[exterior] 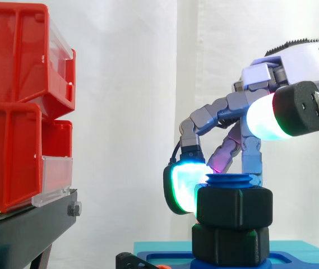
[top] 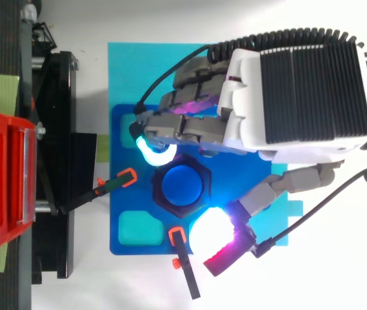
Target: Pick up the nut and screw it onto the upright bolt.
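Closest to cam in side view is the thumb pad (exterior: 267,116), glowing white, held up and clear above the nut (exterior: 235,207). Rest of the hand (top: 293,97) comes in from the right w/ fingers curled down round the nut's far side; one cyan-green fingertip (exterior: 181,188) sits pressed against the nut's left face, so I read that as a grip on the nut w/o the thumb. Nut is on the upright bolt (top: 182,184), bolt's blue top poking just above it. A second black hex nut (exterior: 230,244) sits directly under it, touching. Bolt stands mid blue base plate (top: 122,194) on a cyan mat (top: 125,71). Two orange-tipped clamps (top: 126,177) bite the plate edges. Red bins (exterior: 13,101) on black stand (exterior: 24,230), well apart to the left.
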{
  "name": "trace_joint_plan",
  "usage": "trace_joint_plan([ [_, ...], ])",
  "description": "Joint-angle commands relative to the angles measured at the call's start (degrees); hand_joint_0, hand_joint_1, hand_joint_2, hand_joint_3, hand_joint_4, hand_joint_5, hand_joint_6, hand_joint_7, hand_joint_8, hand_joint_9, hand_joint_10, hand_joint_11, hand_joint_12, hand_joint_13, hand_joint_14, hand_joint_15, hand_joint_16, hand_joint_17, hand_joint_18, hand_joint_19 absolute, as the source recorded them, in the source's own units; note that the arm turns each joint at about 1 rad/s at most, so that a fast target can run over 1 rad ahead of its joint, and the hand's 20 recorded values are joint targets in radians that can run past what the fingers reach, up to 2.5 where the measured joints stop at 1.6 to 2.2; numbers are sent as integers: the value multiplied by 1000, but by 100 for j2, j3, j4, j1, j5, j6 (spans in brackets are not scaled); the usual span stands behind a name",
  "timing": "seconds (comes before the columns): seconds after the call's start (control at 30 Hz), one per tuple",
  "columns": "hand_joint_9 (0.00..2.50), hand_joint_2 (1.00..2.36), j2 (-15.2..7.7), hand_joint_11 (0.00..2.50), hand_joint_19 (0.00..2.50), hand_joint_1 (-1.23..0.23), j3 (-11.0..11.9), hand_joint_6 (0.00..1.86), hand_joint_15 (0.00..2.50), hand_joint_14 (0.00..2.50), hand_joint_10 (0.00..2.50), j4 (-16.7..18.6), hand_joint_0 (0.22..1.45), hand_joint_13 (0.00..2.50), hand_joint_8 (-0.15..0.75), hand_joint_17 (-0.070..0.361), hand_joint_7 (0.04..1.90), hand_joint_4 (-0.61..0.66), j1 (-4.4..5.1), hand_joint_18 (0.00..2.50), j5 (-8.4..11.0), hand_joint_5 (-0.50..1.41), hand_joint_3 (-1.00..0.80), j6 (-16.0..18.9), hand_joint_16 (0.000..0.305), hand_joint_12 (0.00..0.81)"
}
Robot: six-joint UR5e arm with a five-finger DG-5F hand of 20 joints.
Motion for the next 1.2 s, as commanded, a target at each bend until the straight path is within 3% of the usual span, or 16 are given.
trace_joint_plan([
  [0.0, 1485, 1000, 0, 0, 225, -229, 105, 503, 0, 0, 0, -187, 389, 856, 166, 97, 1376, 54, -22, 782, -3, 115, -500, -92, 43, 303],
  [0.33, 1776, 1000, 9, 19, 264, -224, 131, 502, 15, 1, 0, -363, 400, 1050, 225, 93, 1431, 55, -48, 950, -3, 120, -500, -180, 41, 281],
  [0.6, 2329, 1000, 79, 533, 329, -214, 140, 517, 122, 5, 22, -451, 402, 1374, 248, 93, 1454, 42, -57, 1095, 5, 116, -500, -215, 41, 275],
  [0.73, 2481, 1000, 88, 737, 352, -213, 140, 517, 181, 7, 28, -477, 402, 1556, 271, 98, 1459, 45, -66, 1171, 5, 116, -500, -233, 43, 279],
  [0.77, 2453, 1000, 79, 730, 348, -216, 149, 500, 192, 8, 26, -477, 402, 1563, 278, 103, 1487, 50, -66, 1165, -3, 115, -500, -233, 46, 283],
  [0.8, 2203, 1000, 79, 552, 349, -230, 149, 502, 204, 8, 21, -477, 402, 1464, 294, 114, 1413, 75, -66, 1064, -3, 86, -500, -233, 50, 306],
  [0.9, 1656, 1000, 79, 364, 384, -267, 237, 505, 204, 8, 13, -477, 399, 1168, 321, 129, 1232, 164, -75, 920, 5, 10, -500, -224, 57, 364],
  [1.0, 1352, 1000, 79, 232, 393, -303, 386, 504, 174, 6, 8, -486, 395, 939, 335, 139, 1002, 236, -92, 802, -3, -56, -500, -206, 62, 402],
  [1.17, 961, 1000, 79, 49, 345, -342, 465, 503, 98, 4, 0, -468, 387, 673, 322, 142, 792, 203, -92, 609, 14, -122, -500, -206, 63, 425],
])
